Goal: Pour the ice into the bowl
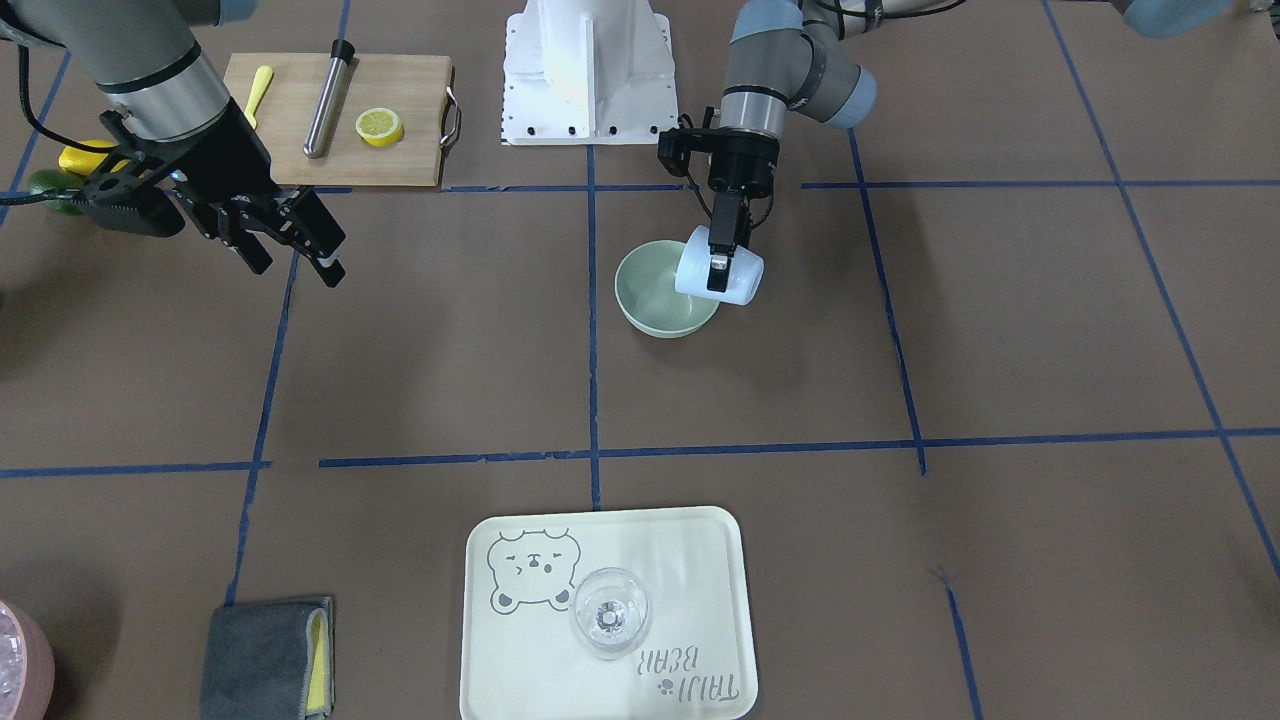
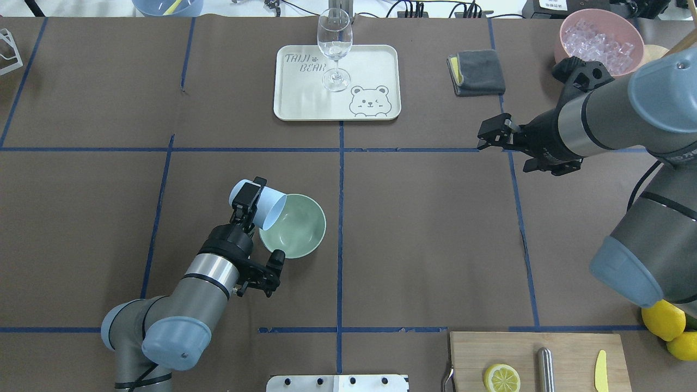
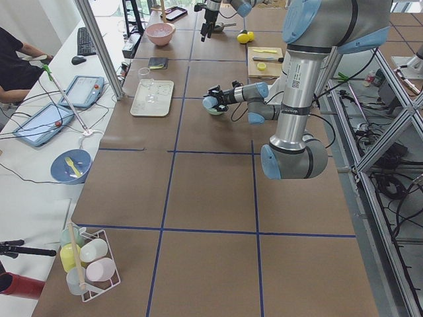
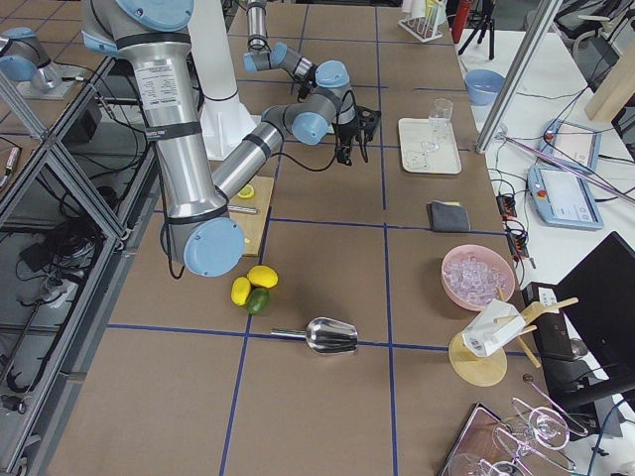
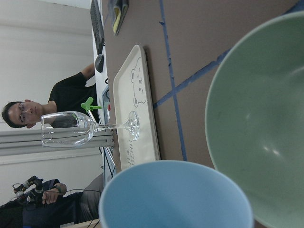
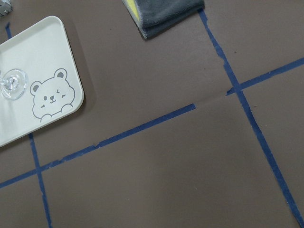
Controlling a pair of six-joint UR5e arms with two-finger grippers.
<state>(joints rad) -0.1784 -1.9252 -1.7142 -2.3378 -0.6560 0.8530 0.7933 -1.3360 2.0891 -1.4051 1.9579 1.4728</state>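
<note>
My left gripper [image 2: 251, 200] is shut on a pale blue cup [image 2: 264, 206], which lies tipped on its side with its mouth over the left rim of the mint-green bowl [image 2: 298, 227]. From the front, the cup [image 1: 722, 272] overlaps the bowl [image 1: 655, 300] at its edge. In the left wrist view the bowl [image 5: 259, 118] shows a smooth inside with small glints, and I cannot make out ice in it or in the cup [image 5: 175, 194]. The only ice cubes [image 2: 599, 41] I see fill a pink tub. My right gripper [image 2: 493, 133] hangs open and empty above the table, far from the bowl.
A cream tray [image 2: 375, 65] carries a wine glass [image 2: 334, 43] at the far middle. A folded grey cloth [image 2: 476, 72] lies to its right. A cutting board [image 2: 566, 354] with a lemon half, steel rod and yellow knife sits near the robot's base, lemons [image 2: 664, 321] beside it.
</note>
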